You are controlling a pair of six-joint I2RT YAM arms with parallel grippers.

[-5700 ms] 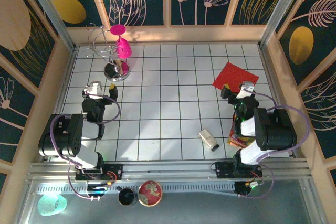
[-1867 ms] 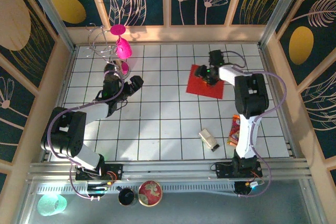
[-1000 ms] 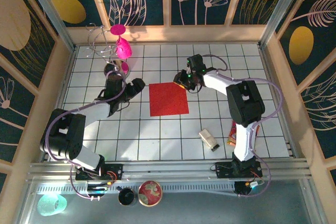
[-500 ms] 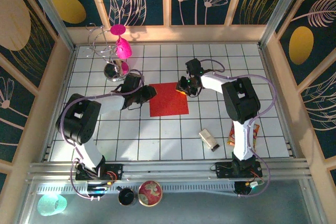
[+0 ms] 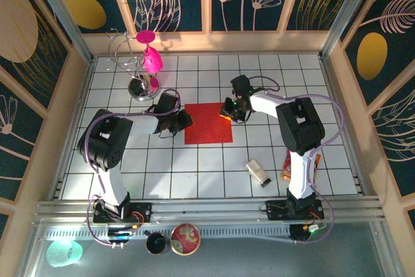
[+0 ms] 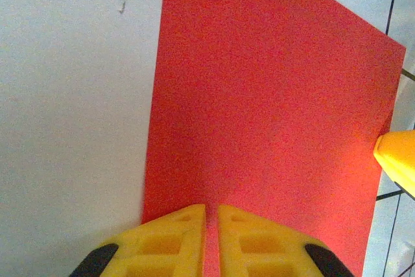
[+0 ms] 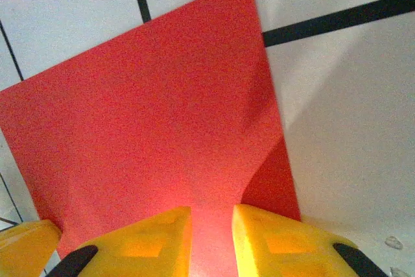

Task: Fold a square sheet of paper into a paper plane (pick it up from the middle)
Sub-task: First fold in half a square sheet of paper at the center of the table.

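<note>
Red sheet [image 5: 208, 123] on tiles [image 5: 194, 160], left gripper [image 5: 183, 120] pinched nearly closed on its edge, right gripper [image 5: 228, 111] partly open over it near its flat corner.

A: Where does the sheet of paper [image 5: 209, 122] sit?
B: On the table [image 5: 214, 180], about mid-table, a bit toward the far edge. The left gripper [image 5: 183, 120] is at its left edge and the right gripper [image 5: 227, 109] is at its far right corner.
A: And the rest?
B: The goblet [image 5: 151, 58] is near the far left corner, with the wire stand [image 5: 141, 87] just in front of it. The small box [image 5: 258, 172] is toward the near edge, right of the sheet and apart from it. The packet [image 5: 285, 173] is right of the box, partly behind the right arm.
</note>
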